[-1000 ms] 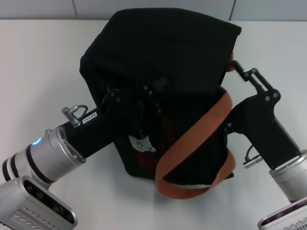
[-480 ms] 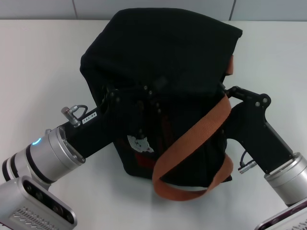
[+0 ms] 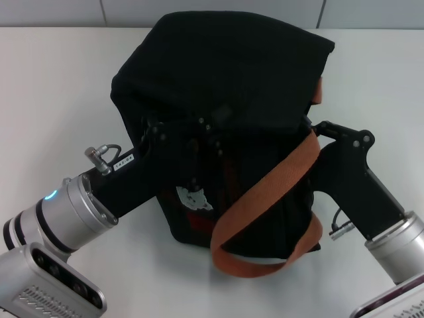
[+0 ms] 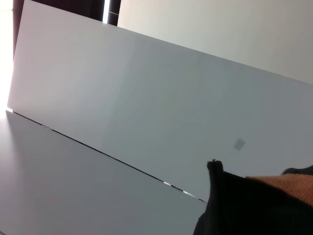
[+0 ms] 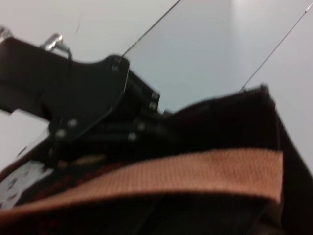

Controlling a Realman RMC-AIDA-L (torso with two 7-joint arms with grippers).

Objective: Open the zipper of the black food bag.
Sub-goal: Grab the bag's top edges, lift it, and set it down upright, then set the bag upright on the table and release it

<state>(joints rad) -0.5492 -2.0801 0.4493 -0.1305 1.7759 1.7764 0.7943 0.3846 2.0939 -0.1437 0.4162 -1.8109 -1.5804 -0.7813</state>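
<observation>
The black food bag (image 3: 225, 73) stands slumped in the middle of the white table (image 3: 53, 86), its top fabric folded over. An orange-brown strap (image 3: 278, 179) crosses its front, to the right of a small bear patch (image 3: 192, 197) and a red label (image 3: 199, 222). My left gripper (image 3: 199, 142) presses into the bag's front upper left, black against black. My right gripper (image 3: 313, 127) is at the bag's upper right edge, just behind the strap. The zipper cannot be made out in any view. In the right wrist view the strap (image 5: 195, 171) lies close below the left gripper's linkage (image 5: 98, 98).
A pale wall (image 3: 199, 10) with panel seams runs behind the table's back edge. The left wrist view shows mostly wall, with a corner of the bag (image 4: 244, 205) and a bit of strap (image 4: 288, 183).
Over the last second my right gripper has swung in and down against the bag's right edge, and the strap loop shifted slightly left. The left arm has held still.
</observation>
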